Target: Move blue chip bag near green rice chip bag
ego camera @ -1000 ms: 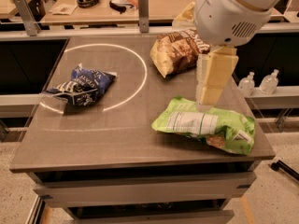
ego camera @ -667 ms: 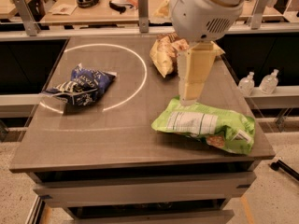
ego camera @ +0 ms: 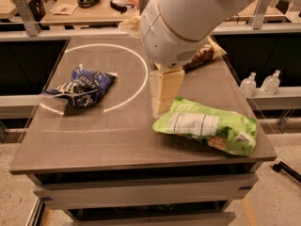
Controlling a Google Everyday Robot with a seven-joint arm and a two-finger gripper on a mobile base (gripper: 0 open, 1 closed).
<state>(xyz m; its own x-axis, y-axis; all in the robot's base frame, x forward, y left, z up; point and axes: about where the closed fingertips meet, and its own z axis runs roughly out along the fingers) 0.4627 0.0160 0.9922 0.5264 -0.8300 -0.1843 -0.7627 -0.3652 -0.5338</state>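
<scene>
The blue chip bag lies crumpled on the left part of the table, on the edge of a white circle line. The green rice chip bag lies lengthwise at the front right of the table, white label panel up. My gripper hangs from the large white arm over the table's middle, pointing down, just left of the green bag's left end and well to the right of the blue bag. It holds nothing that I can see.
A brown-and-yellow bag lies at the back right, mostly hidden by my arm. The grey table has a white circle marked on it. Two small bottles stand on a shelf to the right. A cluttered bench runs behind.
My arm and gripper have swung left, from above the back right of the table to its middle. The bags have not moved.
</scene>
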